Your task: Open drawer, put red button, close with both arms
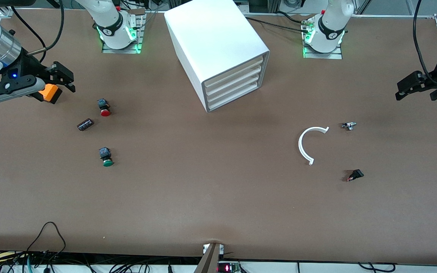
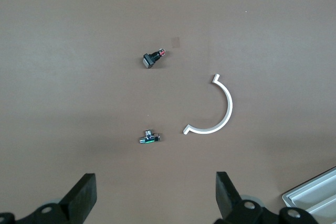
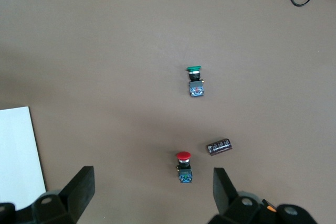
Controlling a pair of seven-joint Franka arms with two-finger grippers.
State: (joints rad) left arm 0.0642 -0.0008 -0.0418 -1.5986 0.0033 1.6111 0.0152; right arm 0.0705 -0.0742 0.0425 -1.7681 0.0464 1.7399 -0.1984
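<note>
1. Front view, from its left edge: right hand (image 1: 57, 81) up in the air over the surface (image 1: 211, 197) at the right arm's end, fingers apart, nothing between them.
2. Next along: red button (image 1: 104, 107) lying untouched on the surface, near a small dark cylinder (image 1: 85, 124); green-capped button (image 1: 106, 157) nearer the camera than both.
3. Middle: white cabinet (image 1: 218, 49) with all four drawers flush; judged from that, the drawer (image 1: 233, 79) not yet pulled, so no step of the task done so far.
4. Toward the left arm's end: white curved strip (image 1: 305, 146), small metal part (image 1: 349, 126) and black switch with red tip (image 1: 355, 175), none of them part of the job.
5. At the edge: left hand (image 1: 415, 89) likewise aloft and spread wide, empty.
6. Left to do, by this reading: opening, placing the button inside, closing with both arms.
7. Writing: round marks on the arm bases, too small to read; no other label legible.
</note>
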